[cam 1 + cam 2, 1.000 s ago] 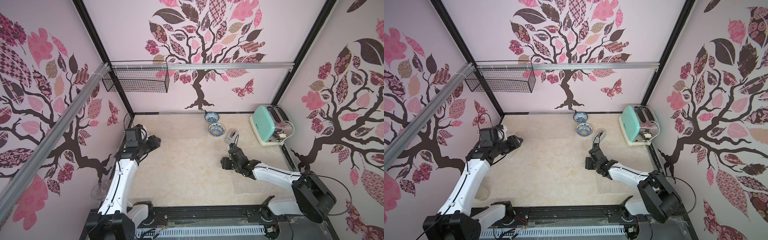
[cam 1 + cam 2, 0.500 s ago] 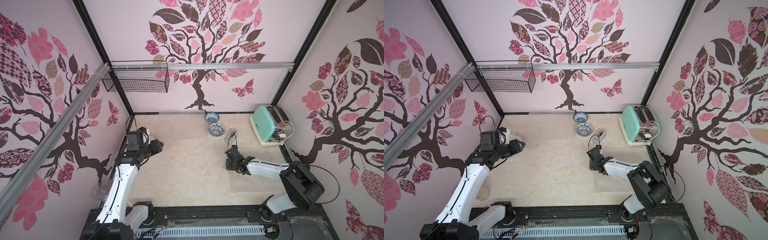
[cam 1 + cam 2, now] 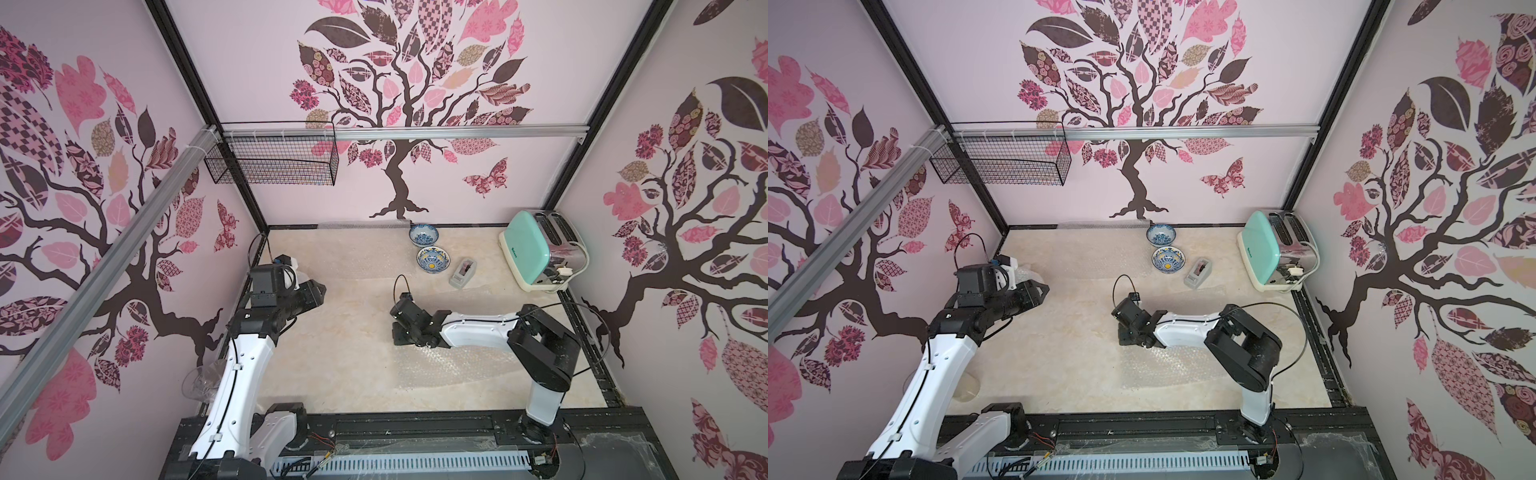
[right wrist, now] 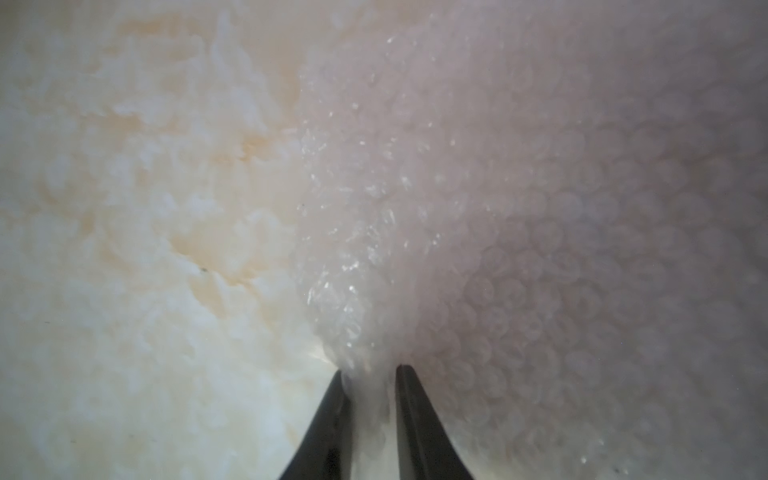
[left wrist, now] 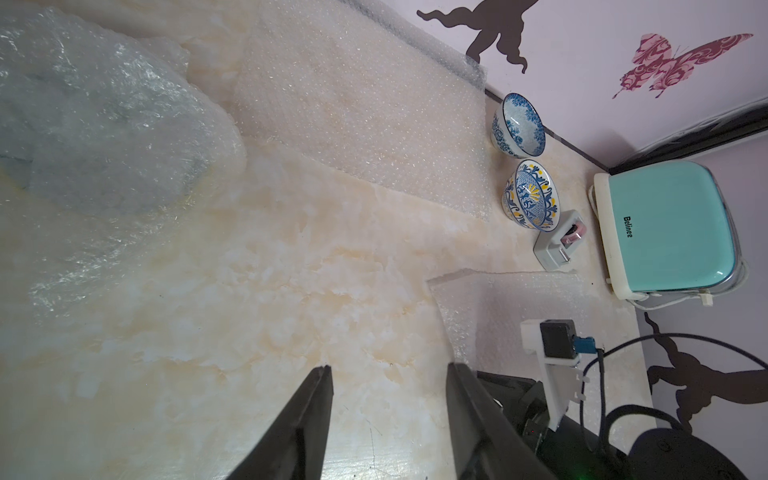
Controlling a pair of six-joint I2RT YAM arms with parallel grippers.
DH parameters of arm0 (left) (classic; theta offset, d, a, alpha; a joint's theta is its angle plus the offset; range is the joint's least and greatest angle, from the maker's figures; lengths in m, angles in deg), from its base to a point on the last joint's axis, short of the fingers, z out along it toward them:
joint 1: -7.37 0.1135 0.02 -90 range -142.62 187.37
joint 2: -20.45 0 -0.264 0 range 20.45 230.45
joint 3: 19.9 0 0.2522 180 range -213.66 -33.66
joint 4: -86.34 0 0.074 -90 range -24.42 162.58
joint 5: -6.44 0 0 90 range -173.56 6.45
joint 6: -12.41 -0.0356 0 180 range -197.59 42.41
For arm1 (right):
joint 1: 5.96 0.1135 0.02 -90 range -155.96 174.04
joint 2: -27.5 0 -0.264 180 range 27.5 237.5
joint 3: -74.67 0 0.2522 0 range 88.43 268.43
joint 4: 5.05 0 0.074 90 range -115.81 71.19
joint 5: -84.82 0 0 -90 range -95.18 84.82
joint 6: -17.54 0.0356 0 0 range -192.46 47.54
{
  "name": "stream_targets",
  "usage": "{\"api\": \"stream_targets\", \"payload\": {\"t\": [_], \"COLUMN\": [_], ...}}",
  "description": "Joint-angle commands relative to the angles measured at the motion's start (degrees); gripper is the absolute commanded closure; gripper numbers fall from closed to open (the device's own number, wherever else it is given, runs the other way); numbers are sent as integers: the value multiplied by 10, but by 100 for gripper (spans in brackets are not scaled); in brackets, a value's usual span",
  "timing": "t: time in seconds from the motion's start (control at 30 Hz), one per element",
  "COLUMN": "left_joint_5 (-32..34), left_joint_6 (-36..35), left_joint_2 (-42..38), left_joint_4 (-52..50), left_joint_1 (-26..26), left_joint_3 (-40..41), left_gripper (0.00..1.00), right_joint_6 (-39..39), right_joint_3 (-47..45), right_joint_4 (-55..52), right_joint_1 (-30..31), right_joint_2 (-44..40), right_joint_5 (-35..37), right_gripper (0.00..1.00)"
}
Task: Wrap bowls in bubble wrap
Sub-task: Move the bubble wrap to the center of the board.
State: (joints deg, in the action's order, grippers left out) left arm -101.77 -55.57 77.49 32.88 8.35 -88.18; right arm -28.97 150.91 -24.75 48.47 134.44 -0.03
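centre-frame on beige marble counter [image 3: 349, 357], pink tree-decal walls [image 3: 457, 187]: bubble wrap sheet [image 3: 451, 370], edge pinched in right jaws; left jaws apart, empty. blue-white bowl [image 3: 423, 235], yellow-accent bowl [image 3: 433, 259] upper centre.

Bowls, unwrapped: x2, blue-white bowl [image 3: 424, 235] & blue-yellow bowl [image 3: 433, 260]. Bubble wrap sheets spread out: x2, back sheet [image 5: 361, 112] by rear wall, near sheet [image 3: 440, 365] twd front. Wrapped bundle [image 5: 95, 112]: x1, contents unclear. Toaster [image 3: 536, 249]: x1. Tape dispenser [image 3: 463, 272]: x1. Wire basket [image 3: 274, 160]: x1. Clear glass item [image 3: 197, 380]: x1. Robot arms: x2, left arm [image 3: 245, 365], right arm [image 3: 473, 332].
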Motion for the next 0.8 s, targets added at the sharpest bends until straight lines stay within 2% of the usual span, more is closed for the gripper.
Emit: {"api": "stream_targets", "payload": {"t": [0.0, 0.27, 0.37, 0.5, 0.57, 0.67, 0.77], "left_joint_5": [3, 4, 7, 10, 11, 6, 4], "left_joint_6": [-7, -8, -8, -9, -9, -10, -13], "left_joint_2": [-6, -7, -5, -3, -2, -1, -2], "left_joint_4": [2, 3, 2, 0, -1, -3, -5], "left_joint_1": [-2, -3, -4, -4, -4, -4, -4], "left_joint_3": [3, 5, 5, 5, 3, 2, 0], "left_gripper": [50, 50, 49, 49, 49, 49, 49], "right_joint_6": [68, 90, 73, 20, -15, -83, -160], "right_joint_3": [41, 128, 154, 157, 156, 128, 101], "right_joint_4": [23, 45, 42, 19, 4, -4, -12], "right_joint_1": [-4, 17, 25, 24, 19, -24, -121], "right_joint_2": [37, 94, 98, 58, 32, -24, -77], "right_joint_5": [-31, -78, -88, -47, -37, -29, -55], "right_gripper": [77, 77, 71, 52, 49, 48, 46]}}
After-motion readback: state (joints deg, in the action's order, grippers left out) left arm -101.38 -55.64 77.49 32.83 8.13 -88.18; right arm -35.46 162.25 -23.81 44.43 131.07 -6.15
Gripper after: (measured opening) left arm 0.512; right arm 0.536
